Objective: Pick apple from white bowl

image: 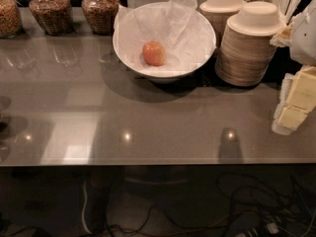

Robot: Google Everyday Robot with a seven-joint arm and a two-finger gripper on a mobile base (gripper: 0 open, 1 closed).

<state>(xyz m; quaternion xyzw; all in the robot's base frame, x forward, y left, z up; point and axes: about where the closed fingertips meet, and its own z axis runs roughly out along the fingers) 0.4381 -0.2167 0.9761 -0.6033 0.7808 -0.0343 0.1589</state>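
1. Plainly, the pick has not yet happened: the apple lies inside the white bowl, resting on the crinkled tissue paper a little left of the bowl's middle.
2. The bowl stands on the tabletop toward its far side, just beside the stacks of beige bowls on its right.
3. The gripper shows as a pale, blocky shape at the right edge of the view, above the tabletop's right end and nearer the camera than the stacks. It is well apart from the apple.
4. The gripper is released, fully open. It is not grasping the apple, which sits untouched in the bowl.
5. Done so far, by my judgement: nothing beyond the gripper being in view.
6. Left to do: carry the gripper leftward and over the bowl's rim, bring it down around the apple, close on it, and lift it clear of the paper and the bowl.
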